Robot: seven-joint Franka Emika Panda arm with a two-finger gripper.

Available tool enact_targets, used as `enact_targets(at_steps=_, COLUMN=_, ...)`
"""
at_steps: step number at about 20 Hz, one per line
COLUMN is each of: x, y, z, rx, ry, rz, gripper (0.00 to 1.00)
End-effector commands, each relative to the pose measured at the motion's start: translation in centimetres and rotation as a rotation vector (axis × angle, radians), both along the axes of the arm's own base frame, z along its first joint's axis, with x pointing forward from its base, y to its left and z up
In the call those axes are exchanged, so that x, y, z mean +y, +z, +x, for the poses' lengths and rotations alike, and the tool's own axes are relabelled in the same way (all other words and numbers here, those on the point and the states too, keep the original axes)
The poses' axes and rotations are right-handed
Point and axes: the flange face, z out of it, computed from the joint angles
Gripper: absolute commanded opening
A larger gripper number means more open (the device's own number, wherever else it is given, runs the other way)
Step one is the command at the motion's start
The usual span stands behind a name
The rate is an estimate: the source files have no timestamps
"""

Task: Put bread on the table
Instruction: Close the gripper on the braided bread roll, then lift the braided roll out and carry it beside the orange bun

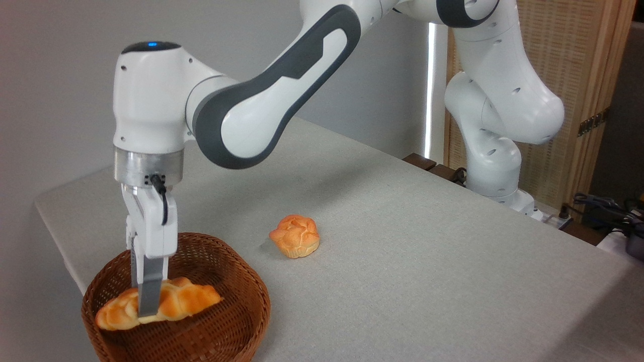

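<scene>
The gripper (pixel 149 306) is clamped on the braided bread (pixel 186 300), inside the wicker basket (pixel 221 327) at the table's (pixel 427 261) near-left corner. One knotted bun (pixel 295 236) lies just right; beyond it, open grey cloth.

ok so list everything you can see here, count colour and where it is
bread: 1, golden-orange braided loaf, in the basket at lower left, between the gripper's fingers
bun: 1, orange, round and knotted, lying on the table right of the basket
basket: 1, brown wicker, near the table's front left corner
table: 1, light-grey cloth cover, fills most of the view
screen: 1, tan woven with wooden frame, upper right behind the arm
cables: several, dark, far right edge
arm: 1, white and dark grey, reaching from the right across to the basket
gripper: 1, white and grey, pointing down into the basket, closed on the bread
</scene>
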Motion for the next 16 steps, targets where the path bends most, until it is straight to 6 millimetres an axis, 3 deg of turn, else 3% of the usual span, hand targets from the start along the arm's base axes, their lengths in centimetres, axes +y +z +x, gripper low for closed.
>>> enact_targets(at_steps=1, x=1.4, y=4.9, z=-1.9, rx=0.004, ry=0.026, rz=0.024, gripper=0.29)
enact_targets(at_steps=4, x=3.3, y=7.3, z=-3.6, rx=0.061, ry=0.06, rz=0.042, gripper=0.3)
enact_targets(at_steps=8, x=4.4, y=9.8, z=-6.2, rx=0.142, ry=0.069, rz=0.069, gripper=0.3)
enact_targets(at_steps=10, x=7.1, y=10.9, z=-8.7, rx=0.222, ry=0.091, rz=0.091, gripper=0.3)
enact_targets(at_steps=12, x=7.7, y=10.7, z=-11.3, rx=0.29, ry=0.087, rz=0.1, gripper=0.31)
enact_targets(at_steps=14, x=9.0, y=8.8, z=-15.0, rx=0.354, ry=0.106, rz=0.101, gripper=0.31)
enact_targets(at_steps=16, x=9.3, y=6.9, z=-17.2, rx=0.403, ry=0.11, rz=0.104, gripper=0.32)
